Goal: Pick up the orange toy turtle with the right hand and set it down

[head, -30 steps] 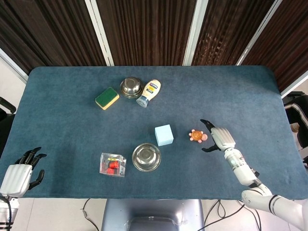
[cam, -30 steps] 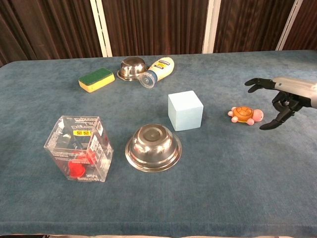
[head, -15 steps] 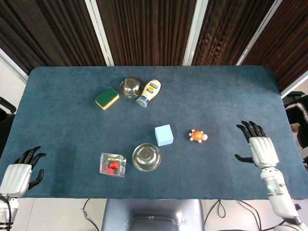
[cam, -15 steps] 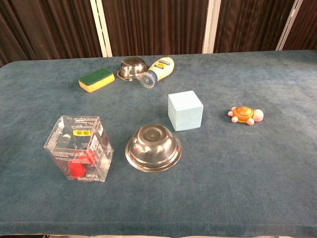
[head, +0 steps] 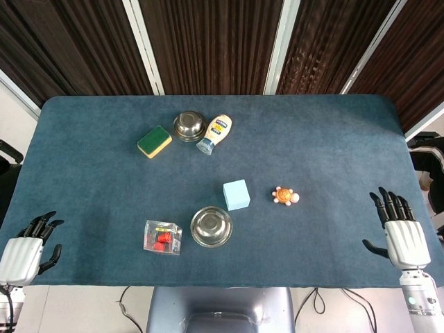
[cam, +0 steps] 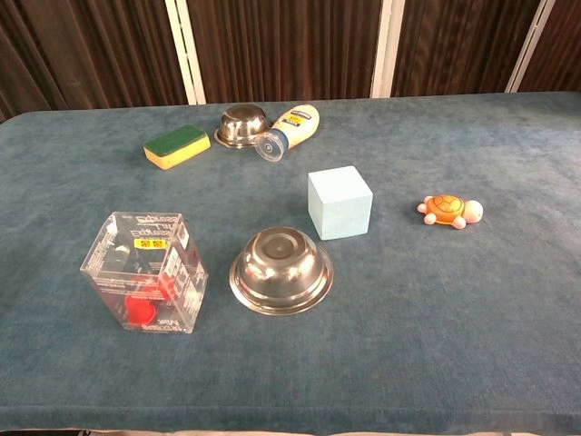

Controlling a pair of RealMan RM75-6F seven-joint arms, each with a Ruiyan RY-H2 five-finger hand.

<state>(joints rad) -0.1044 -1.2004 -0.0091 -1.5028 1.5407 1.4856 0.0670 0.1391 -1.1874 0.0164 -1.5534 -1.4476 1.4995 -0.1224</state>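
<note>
The orange toy turtle [head: 285, 195] [cam: 449, 210] lies alone on the blue table, right of the light blue cube [head: 236, 194] [cam: 339, 202]. My right hand [head: 401, 231] is at the table's front right corner, far from the turtle, fingers spread and holding nothing. At the front left corner my left hand [head: 26, 250] rests with its fingers apart and empty. Neither hand shows in the chest view.
An upturned steel bowl [head: 211, 226] and a clear box with red pieces [head: 162, 237] sit near the front. A green-yellow sponge [head: 154, 141], a second steel bowl [head: 188, 126] and a mayonnaise bottle [head: 215, 133] lie at the back.
My right hand has drawn back from beside the turtle to the front right corner and left the chest view. The turtle stays put. My left hand has barely moved.
</note>
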